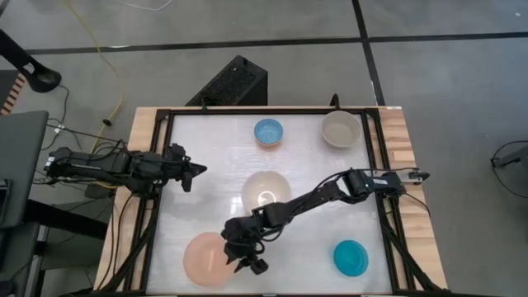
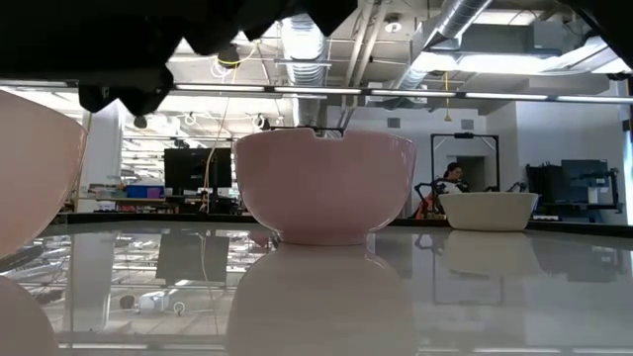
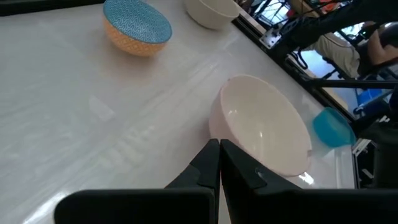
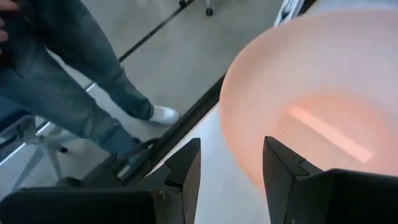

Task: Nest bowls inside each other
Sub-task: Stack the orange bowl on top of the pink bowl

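Observation:
Five bowls stand on their bases on the white table [image 1: 206, 148]: light blue [image 1: 268, 131] and beige-grey [image 1: 341, 129] at the far side, cream-white [image 1: 266, 191] in the middle, teal [image 1: 351, 257] near right, translucent orange-pink [image 1: 210, 258] near left. My right gripper [image 4: 230, 167] is open at the orange-pink bowl's [image 4: 311, 93] right side, and the bowl's wall shows between its fingers. My left gripper [image 3: 219, 163] is shut and holds nothing. It hangs over the table's left part [image 1: 194, 173], pointing toward the cream-white bowl [image 3: 267, 127]. My right gripper stands with one finger [image 4: 283, 168] in front of the orange-pink bowl's wall [image 4: 245, 149] and the other finger outside it, coming slanting down from the table's right. I cannot tell whether a finger touches the bowl. The bowl rests on the table.
The table's black frame [image 1: 375, 165] runs along its edges. A person's legs [image 4: 74, 81] stand beyond the near left edge, close to the orange-pink bowl. My right arm [image 1: 313, 198] stretches across the table beside the cream-white bowl.

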